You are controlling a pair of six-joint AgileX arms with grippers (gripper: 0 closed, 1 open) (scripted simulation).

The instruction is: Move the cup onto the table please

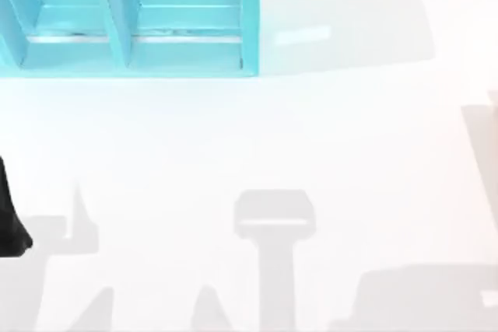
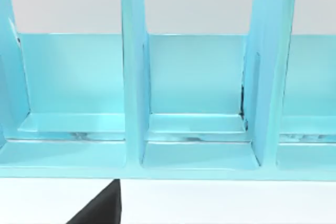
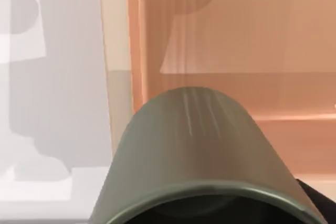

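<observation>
The olive-grey cup (image 3: 194,150) sits very close in the right wrist view, its dark inside turned toward the camera. It hangs above a peach-coloured surface (image 3: 252,35) next to the white table (image 3: 52,103). A black part of my right gripper (image 3: 316,202) shows at the cup's rim, and the gripper looks shut on the cup. In the top view the table (image 1: 311,138) lies wide and glossy. My left gripper (image 1: 9,227) is a black shape at the table's left edge, facing the shelf.
A turquoise-blue shelf unit (image 1: 132,29) with upright dividers (image 2: 134,72) stands at the back left of the table. The peach surface's corner (image 1: 492,106) meets the table's right edge. Grey arm shadows lie along the table's front.
</observation>
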